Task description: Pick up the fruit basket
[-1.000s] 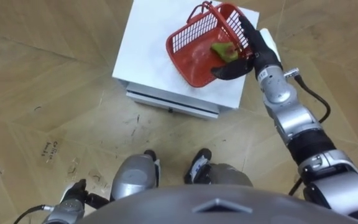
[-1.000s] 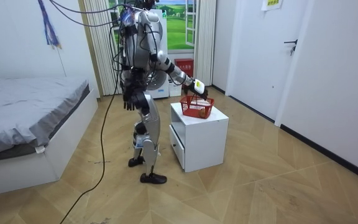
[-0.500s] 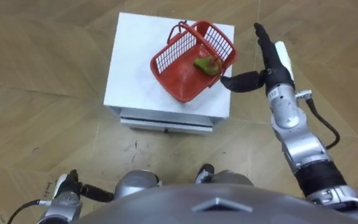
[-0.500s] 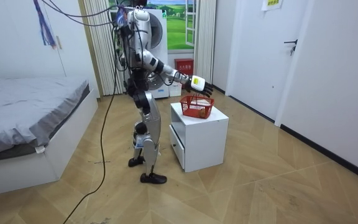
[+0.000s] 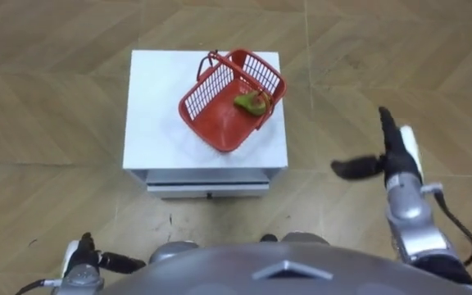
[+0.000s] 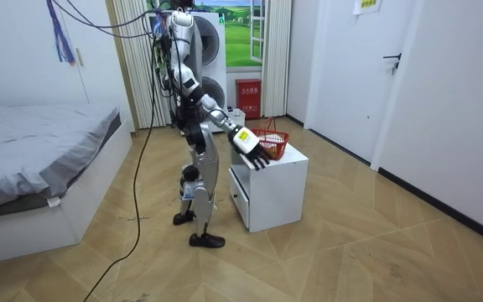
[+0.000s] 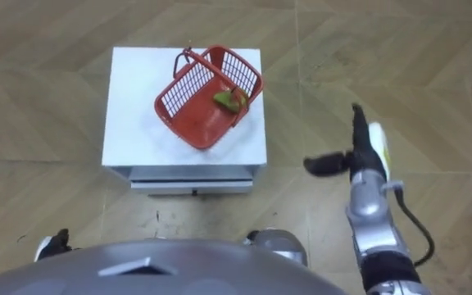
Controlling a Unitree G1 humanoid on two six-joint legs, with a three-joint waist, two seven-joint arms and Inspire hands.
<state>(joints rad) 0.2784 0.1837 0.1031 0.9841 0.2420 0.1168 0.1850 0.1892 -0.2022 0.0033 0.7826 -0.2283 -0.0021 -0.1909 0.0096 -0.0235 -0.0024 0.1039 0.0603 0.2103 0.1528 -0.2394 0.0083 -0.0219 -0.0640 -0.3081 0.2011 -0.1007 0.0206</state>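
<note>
The robot's right hand was open, its fingers straight and pointing away from the body, the thumb stuck out sideways toward the cabinet. It held nothing and hung above the wooden floor, to the right of a white cabinet and well apart from the basket. The red fruit basket stood on the cabinet's top, toward its right side, with a green fruit lying inside it. The left hand showed low at the robot's side; it was open. In the room view the robot stood upright just beside the cabinet, on the room view's left of it, with a bed farther left.
</note>
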